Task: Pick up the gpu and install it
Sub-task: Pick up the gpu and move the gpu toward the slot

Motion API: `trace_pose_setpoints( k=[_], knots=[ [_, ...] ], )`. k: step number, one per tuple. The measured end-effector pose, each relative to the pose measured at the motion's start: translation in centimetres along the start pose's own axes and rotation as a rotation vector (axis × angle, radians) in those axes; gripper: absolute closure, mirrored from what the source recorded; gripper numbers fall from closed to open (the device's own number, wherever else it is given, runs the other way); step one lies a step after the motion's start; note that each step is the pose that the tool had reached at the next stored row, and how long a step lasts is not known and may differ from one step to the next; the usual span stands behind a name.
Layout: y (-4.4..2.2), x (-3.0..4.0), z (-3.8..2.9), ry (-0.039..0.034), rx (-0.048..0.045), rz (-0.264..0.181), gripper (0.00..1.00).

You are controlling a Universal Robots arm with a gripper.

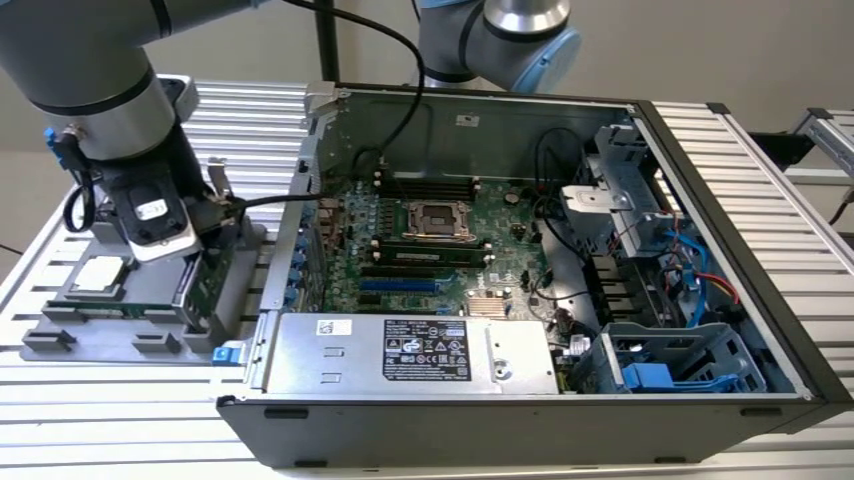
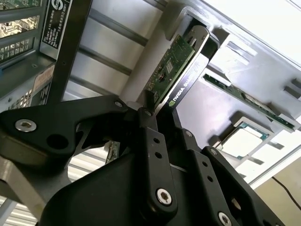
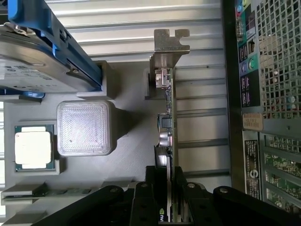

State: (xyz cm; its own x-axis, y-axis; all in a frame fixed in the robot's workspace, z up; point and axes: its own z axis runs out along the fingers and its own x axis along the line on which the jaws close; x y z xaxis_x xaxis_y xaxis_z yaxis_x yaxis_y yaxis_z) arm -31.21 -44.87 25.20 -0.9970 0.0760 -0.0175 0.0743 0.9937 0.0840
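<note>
The gpu (image 3: 170, 117) stood on edge in a slot of the grey holder tray (image 3: 131, 141), just beside the open computer case (image 1: 721, 170), with its metal bracket (image 3: 168, 52) at the end away from the arm. The gripper (image 3: 170, 175) was pressed together on the card, pinching the board's two faces around the middle of the card's length; the same hold appeared in the second wrist view, gripper (image 2: 150, 112) on the gpu (image 2: 176, 66). The card was judged light and stiff but fragile: thin board, exposed components, and an edge connector that would not tolerate twisting. A hold on the bare board faces, clear of the components, was judged correct, and the smooth laminate could slip under a weak pinch. The tray also carried a hard drive (image 3: 33, 66) on blue rails, a processor (image 3: 32, 147) in a recess, a memory stick (image 3: 51, 192) in a groove and a white block (image 3: 84, 127). The case held the motherboard (image 1: 400, 250) and a power supply (image 1: 400, 355) along its near wall.
</note>
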Motion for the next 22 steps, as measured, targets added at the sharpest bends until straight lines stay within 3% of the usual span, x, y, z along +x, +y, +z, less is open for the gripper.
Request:
trace_pose_setpoints(
  k=[22],
  knots=[
    [0.17,-0.03,-1.97,0.0,0.0,0.0,1.0]
  ],
)
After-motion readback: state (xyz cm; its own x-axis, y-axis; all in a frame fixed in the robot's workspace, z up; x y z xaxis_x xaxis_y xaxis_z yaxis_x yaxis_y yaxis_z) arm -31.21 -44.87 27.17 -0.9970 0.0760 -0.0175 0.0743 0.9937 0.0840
